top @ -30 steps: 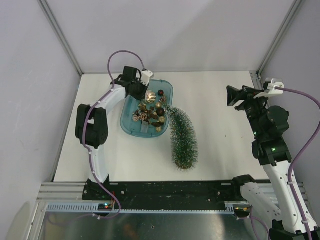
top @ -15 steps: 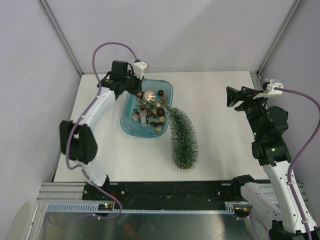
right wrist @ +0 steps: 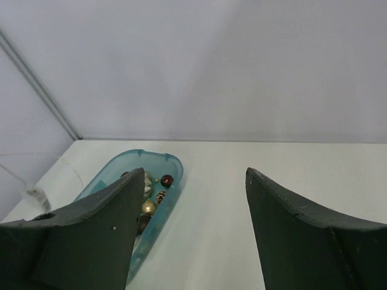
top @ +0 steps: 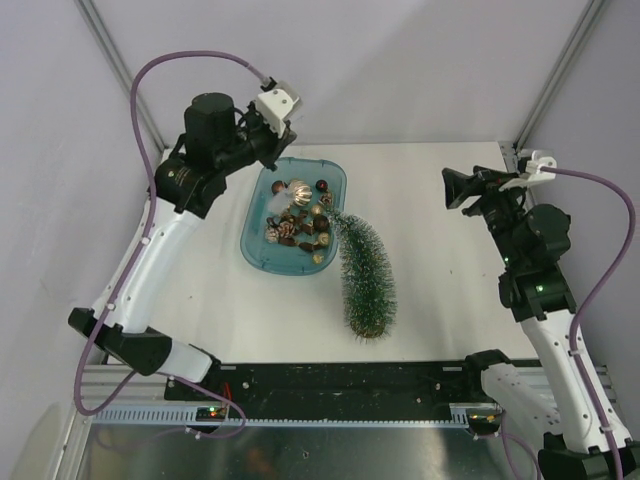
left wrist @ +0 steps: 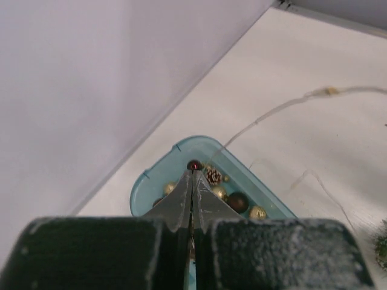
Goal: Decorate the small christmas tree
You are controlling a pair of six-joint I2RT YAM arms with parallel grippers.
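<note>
Nothing hung yet.
The small christmas tree (top: 365, 275) lies bare; left gripper (left wrist: 193, 180) pinched closed, right gripper (right wrist: 195, 176) wide, empty.

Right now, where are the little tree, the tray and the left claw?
small christmas tree (top: 365, 275): top view, mid-bristles.
teal tray (top: 256, 246): top view, bare floor by its wall.
left gripper (left wrist: 193, 173): left wrist view, closed fingertips.
</note>
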